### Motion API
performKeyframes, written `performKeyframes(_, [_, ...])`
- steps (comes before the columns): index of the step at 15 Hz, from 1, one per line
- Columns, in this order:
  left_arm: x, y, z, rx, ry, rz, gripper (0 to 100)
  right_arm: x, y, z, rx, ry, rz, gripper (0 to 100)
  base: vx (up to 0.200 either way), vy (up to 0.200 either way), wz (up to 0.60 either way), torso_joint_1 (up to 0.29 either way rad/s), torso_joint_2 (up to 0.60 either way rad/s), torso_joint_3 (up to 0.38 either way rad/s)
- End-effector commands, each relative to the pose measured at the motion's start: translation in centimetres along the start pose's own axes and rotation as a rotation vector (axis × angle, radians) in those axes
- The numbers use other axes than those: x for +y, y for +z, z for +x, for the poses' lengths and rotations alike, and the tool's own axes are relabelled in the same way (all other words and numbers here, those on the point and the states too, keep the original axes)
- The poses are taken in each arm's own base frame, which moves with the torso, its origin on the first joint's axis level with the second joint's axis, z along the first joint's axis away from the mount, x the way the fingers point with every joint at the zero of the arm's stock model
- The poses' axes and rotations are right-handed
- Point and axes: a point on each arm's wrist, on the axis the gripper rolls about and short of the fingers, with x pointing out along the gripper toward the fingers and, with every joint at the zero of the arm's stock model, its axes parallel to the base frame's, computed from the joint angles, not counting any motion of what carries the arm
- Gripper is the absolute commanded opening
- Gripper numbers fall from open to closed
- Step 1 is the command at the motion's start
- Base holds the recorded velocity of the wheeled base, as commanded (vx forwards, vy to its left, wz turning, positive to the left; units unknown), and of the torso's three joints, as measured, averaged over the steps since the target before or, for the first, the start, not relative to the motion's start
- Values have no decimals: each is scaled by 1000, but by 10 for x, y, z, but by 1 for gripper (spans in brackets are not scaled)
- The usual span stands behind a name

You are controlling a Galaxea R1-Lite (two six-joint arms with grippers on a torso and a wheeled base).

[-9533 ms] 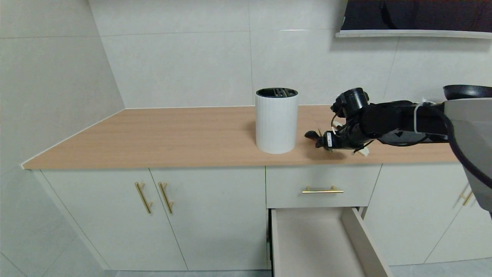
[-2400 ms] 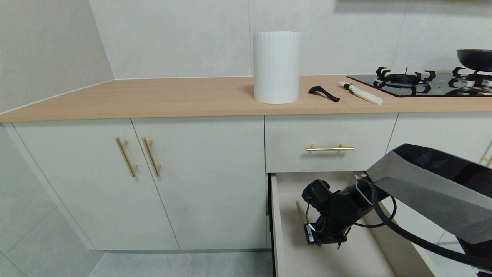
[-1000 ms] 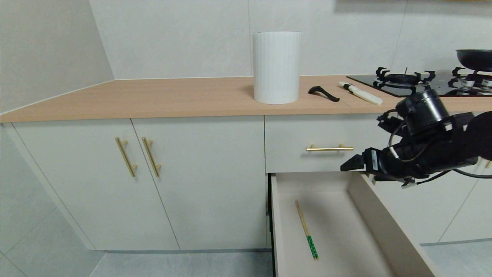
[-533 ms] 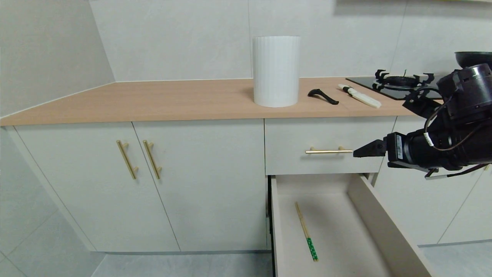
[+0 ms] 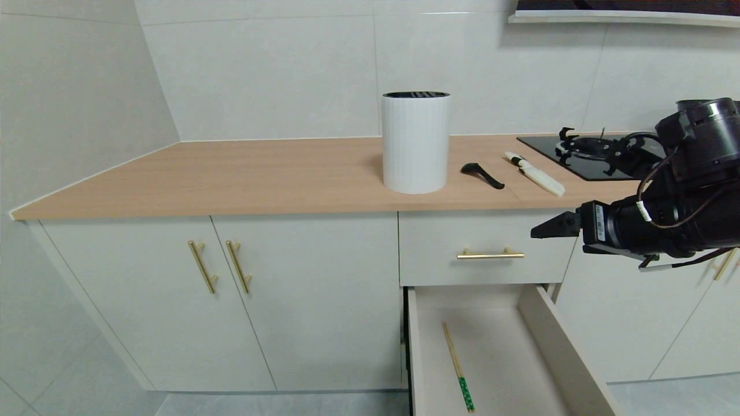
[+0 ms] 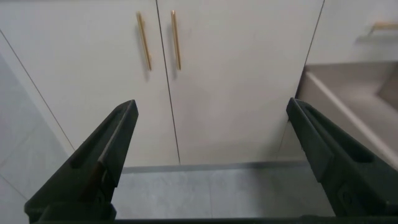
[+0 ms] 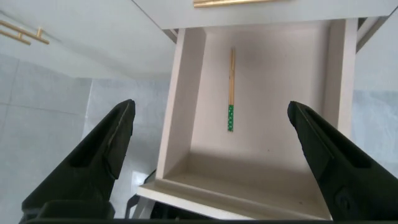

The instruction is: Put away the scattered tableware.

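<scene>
The spoon and knife are laid slantwise on the counter, beyond the open right gripper.

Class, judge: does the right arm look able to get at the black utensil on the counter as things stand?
Probably yes. The right gripper is open and empty just below the counter, and the black utensil lies uncovered on it, apart from the white holder and the knife.
</scene>
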Motion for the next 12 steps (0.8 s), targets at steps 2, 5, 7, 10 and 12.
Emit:
performKeyframes(2, [0,0,0,1,0,0,100,-1,-1,3,7,-2,-3,100,0,0,0,171,-466,-293])
performKeyframes(5, [0,0,0,0,0,0,100,-1,-2,3,12,-1,-17,100,0,0,0,191,-466,-290])
performKeyframes(7, [0,0,0,0,0,0,100,-1,-3,3,15,-2,-18,100,0,0,0,198,-478,-278])
performKeyframes(10, [0,0,0,1,0,0,100,-1,-5,6,25,-3,-21,100,0,0,0,207,-486,-284])
performKeyframes(12, [0,0,0,1,0,0,100,0,-5,7,27,-2,-22,100,0,0,0,225,-505,-286])
